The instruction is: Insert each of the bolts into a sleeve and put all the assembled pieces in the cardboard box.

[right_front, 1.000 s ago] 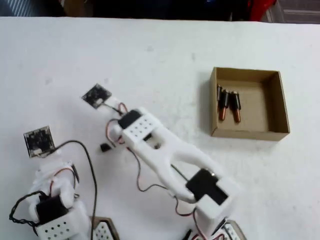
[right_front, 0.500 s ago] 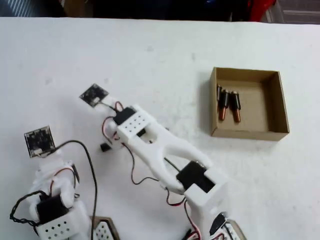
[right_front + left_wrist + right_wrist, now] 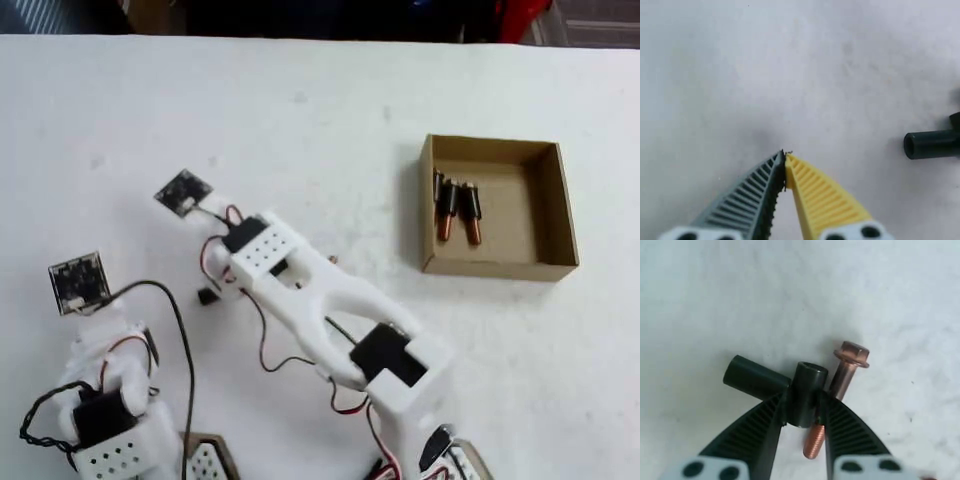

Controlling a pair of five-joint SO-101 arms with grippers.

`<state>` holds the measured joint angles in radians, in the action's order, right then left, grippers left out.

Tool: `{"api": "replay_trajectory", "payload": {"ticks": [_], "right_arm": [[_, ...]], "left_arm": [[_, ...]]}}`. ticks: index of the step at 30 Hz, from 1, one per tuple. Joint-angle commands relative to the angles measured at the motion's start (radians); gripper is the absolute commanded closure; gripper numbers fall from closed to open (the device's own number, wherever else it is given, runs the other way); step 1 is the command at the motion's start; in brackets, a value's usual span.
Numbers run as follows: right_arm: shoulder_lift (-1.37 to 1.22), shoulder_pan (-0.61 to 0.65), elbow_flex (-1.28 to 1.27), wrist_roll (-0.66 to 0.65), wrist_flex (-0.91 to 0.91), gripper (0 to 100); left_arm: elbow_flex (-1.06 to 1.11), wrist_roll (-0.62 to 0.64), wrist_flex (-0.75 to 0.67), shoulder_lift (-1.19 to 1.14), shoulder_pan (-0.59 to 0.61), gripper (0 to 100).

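Note:
In the right wrist view my right gripper (image 3: 805,397) is shut on an upright black sleeve (image 3: 809,376), just above the white table. A second black sleeve (image 3: 752,376) lies touching it on one side. A copper bolt (image 3: 845,372) lies on the other side, its threaded end between the fingers. My left gripper (image 3: 785,156) is shut on nothing, its grey and yellow tips together, with a black sleeve (image 3: 932,144) lying apart from it. The cardboard box (image 3: 545,268) stands at the right and holds three assembled pieces (image 3: 455,210).
The right arm (image 3: 300,285) stretches diagonally across the table's middle, with loose red and black wires along it. The left arm (image 3: 105,400) is folded at the near left corner. A small black sleeve (image 3: 208,295) lies beside the right arm's wrist.
The right arm has shifted a little to the left and away from the near edge. The left arm and the box have not moved.

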<state>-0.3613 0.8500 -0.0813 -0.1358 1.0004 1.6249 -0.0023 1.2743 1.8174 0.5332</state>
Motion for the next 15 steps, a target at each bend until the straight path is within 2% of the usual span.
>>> {"api": "replay_trajectory", "payload": {"ticks": [1,15], "right_arm": [[0.002,0.031,0.037,-0.005,0.002,93.0],[-0.068,0.030,0.015,-0.012,-0.039,92.9]], "left_arm": [[-0.052,-0.006,-0.029,0.008,0.007,97],[-0.049,-0.006,-0.051,0.008,0.005,97]]}}
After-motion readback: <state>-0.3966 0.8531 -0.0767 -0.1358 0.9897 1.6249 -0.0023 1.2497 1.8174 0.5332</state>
